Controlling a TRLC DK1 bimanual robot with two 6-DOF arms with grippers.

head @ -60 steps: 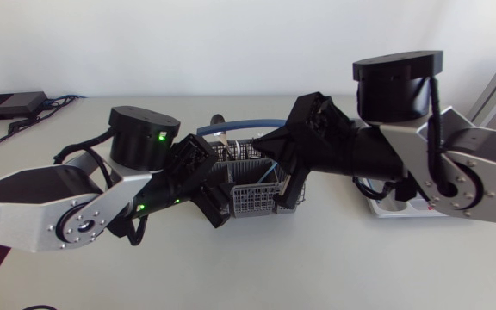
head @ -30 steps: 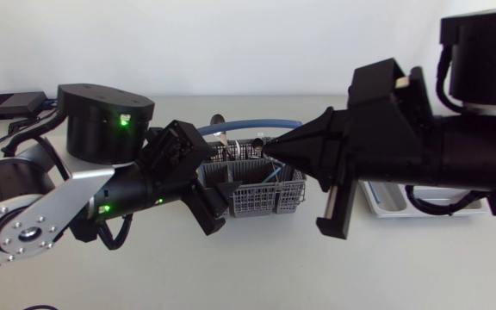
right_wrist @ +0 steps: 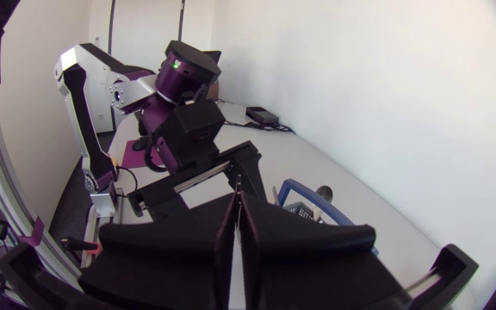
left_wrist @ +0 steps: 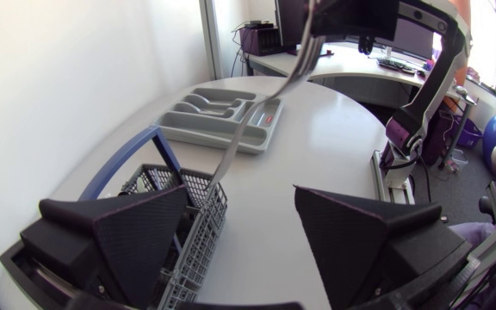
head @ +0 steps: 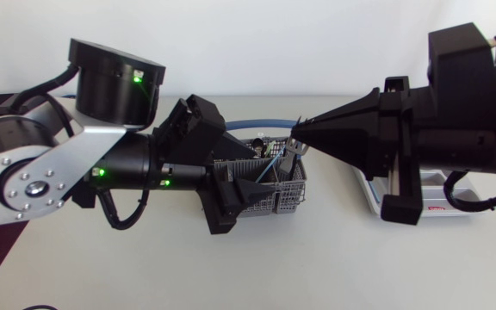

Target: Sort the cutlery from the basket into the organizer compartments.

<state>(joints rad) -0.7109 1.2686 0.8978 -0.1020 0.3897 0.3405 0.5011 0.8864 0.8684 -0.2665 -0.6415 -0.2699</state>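
On a pale table point(head: 317, 267), at its middle: a grey wire basket point(head: 269, 204) with a blue handle point(head: 252, 123), flanked by both arms. In from the left, the left arm point(head: 58, 172), green indicator lights point(head: 136, 79) lit on its joints, ending at the basket's left end. In from the right, the right arm point(head: 455, 138), its tip above the basket's right end.

Pinched flat between the fingers of the right gripper point(head: 297, 142): a slim silver piece of cutlery point(left_wrist: 252, 127), gripped at its upper end. Slants down from there toward the basket, lower end at the mesh rim; inside the basket or just clear of it, impossible to tell. A fork, by its tines.

Spread wide and gripping nothing: the left gripper point(left_wrist: 239, 194). One finger over the basket's corner, the other over bare table beside it; no telling from these angles whether touching the mesh.

Beyond the basket in the left wrist view: the grey organizer point(left_wrist: 205, 138), flat on the table and apart from the basket, its long compartments side by side. From above, largely hidden under the right arm, only its edges showing.
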